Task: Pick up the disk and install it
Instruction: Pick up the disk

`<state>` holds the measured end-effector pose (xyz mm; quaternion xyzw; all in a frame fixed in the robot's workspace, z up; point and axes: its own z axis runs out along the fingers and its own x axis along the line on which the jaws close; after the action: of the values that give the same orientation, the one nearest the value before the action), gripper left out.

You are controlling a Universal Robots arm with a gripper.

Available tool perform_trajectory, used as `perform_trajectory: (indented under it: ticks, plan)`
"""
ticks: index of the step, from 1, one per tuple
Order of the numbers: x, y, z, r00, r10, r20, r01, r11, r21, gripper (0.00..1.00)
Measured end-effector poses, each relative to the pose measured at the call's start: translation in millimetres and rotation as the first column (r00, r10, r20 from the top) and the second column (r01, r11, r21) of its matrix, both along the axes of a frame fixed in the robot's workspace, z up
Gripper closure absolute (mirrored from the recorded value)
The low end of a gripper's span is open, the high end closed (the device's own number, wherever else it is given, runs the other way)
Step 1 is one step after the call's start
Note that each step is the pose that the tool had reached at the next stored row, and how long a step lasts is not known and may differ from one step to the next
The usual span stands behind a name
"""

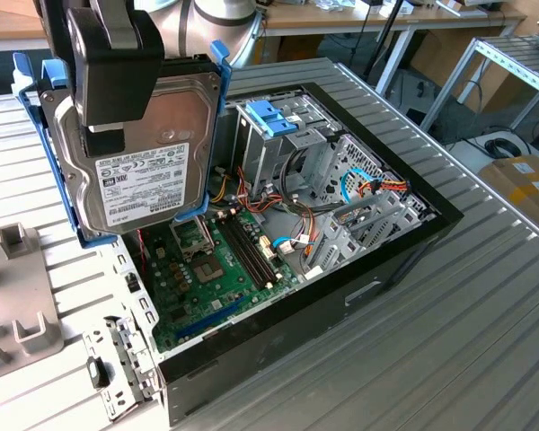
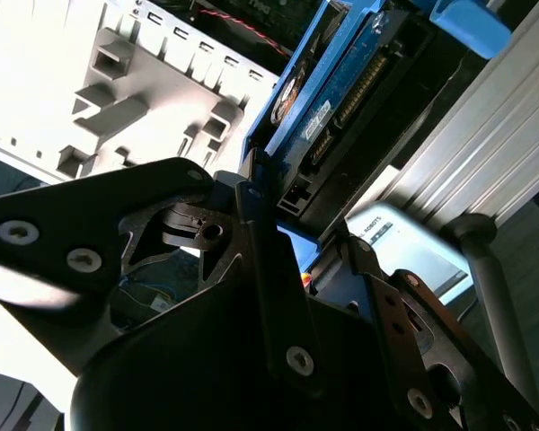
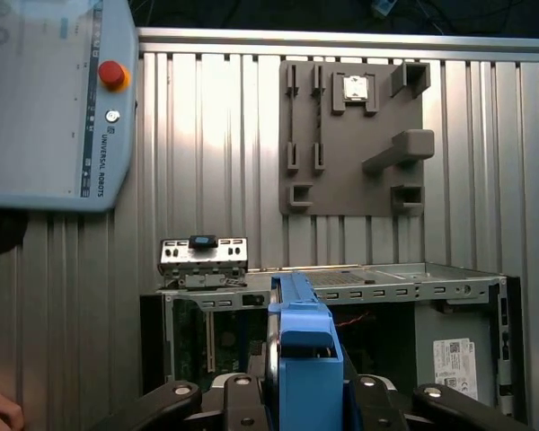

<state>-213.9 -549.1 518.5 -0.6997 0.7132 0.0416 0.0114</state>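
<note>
The pincer (image 1: 105,135) grips the disk (image 1: 153,175) on edge, clear above the open case (image 1: 386,278).

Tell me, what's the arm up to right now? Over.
End effector shut on disk. Disk in the air, tilted, near open computer case, not yet installed. Loose cables inside the case by the blue latch.

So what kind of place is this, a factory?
Most likely a robotics lab or workshop rather than a factory. A robot's jaws hold the disk by an open computer case on a ribbed metal table, with a grey fixture plate nearby and workbenches behind.
</note>
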Motion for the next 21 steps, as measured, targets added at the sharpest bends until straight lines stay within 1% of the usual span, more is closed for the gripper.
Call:
perform_trajectory:
  ticks: [6,17,21]
  plan:
    - [0.2,-4.0,0.0,1.0,0.0,0.0,0.0,1.0,0.0,0.63]
    - [10.4,-4.1,-0.8,1.0,0.0,0.0001,0.0,1.0,-0.0005,0.63]
    - [12.2,-4.1,-0.9,1.0,0.0,0.0,0.0,1.0,-0.0008,0.63]
